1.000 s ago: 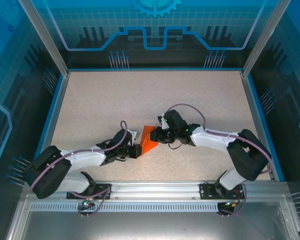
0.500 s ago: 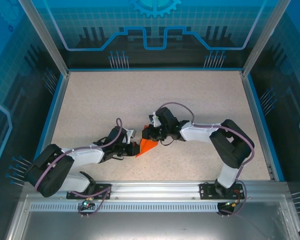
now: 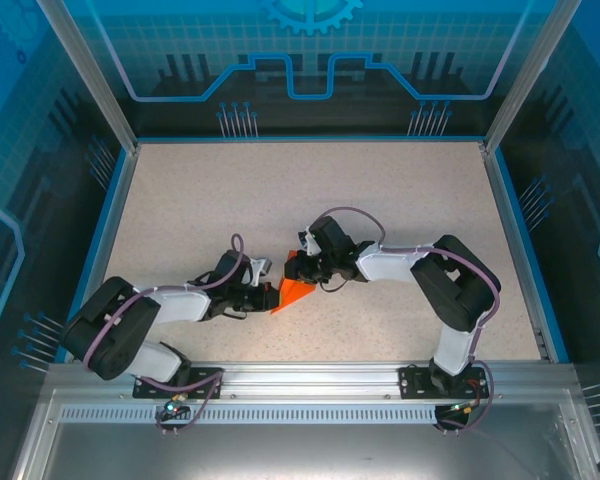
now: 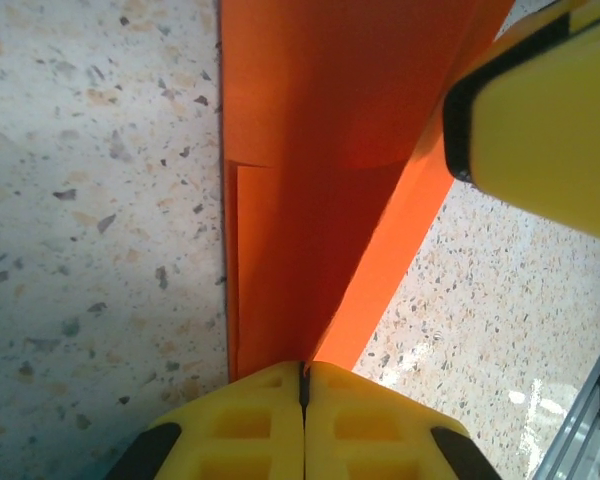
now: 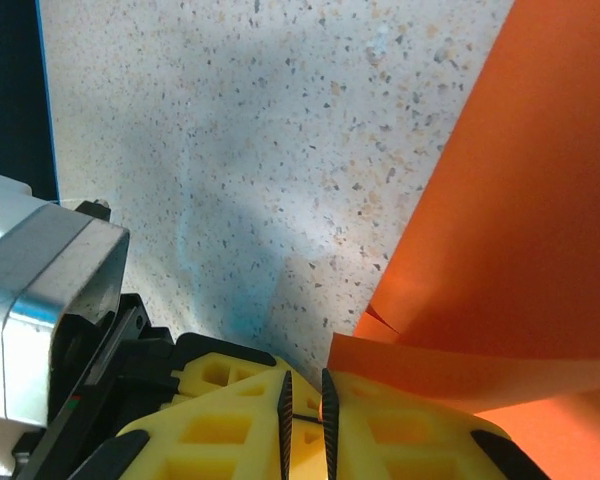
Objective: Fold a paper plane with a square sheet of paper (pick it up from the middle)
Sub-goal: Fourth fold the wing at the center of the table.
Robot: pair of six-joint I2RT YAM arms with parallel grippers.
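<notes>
The orange paper is a creased wedge lying on the table between the two grippers. My left gripper is at its near-left tip and shut on it. In the left wrist view the fold of the orange paper runs straight into the closed left gripper. My right gripper is at the far edge of the wedge. In the right wrist view the right gripper has its jaws a narrow slit apart with nothing in the slit, and a flap of orange paper rests over the right-hand finger.
The speckled table has free room behind and to both sides, bounded by a blue rim. The left arm's grey wrist housing is close beside the right gripper. A yellow finger of the right gripper hangs over the paper.
The right arm has swung left and folded in, bringing its gripper onto the far edge of the paper. The left gripper and the paper have hardly moved.
</notes>
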